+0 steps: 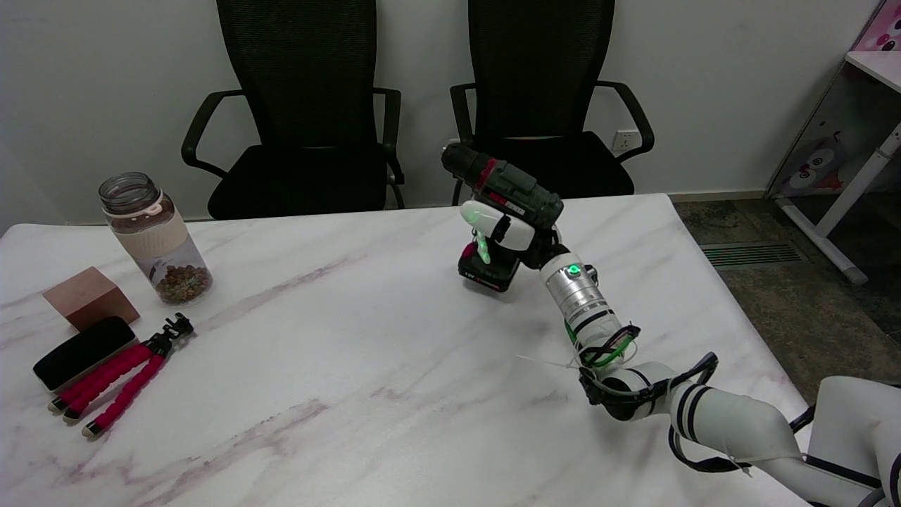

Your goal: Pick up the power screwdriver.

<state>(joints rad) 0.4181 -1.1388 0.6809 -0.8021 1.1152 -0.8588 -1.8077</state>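
Power screwdriver (508,193), dark green with red trim, tilted near the table's (352,366) far edge, handle clamped in the right hand's (503,229) fingers, battery base low over the marble; risk: top-heavy body twisting loose from the grip.

single head view, camera high over the near side of the marble table (338,394), angled down and across it, mid-range, far edge and two office chairs (303,105) against the wall in frame, right arm (704,415) entering lower right
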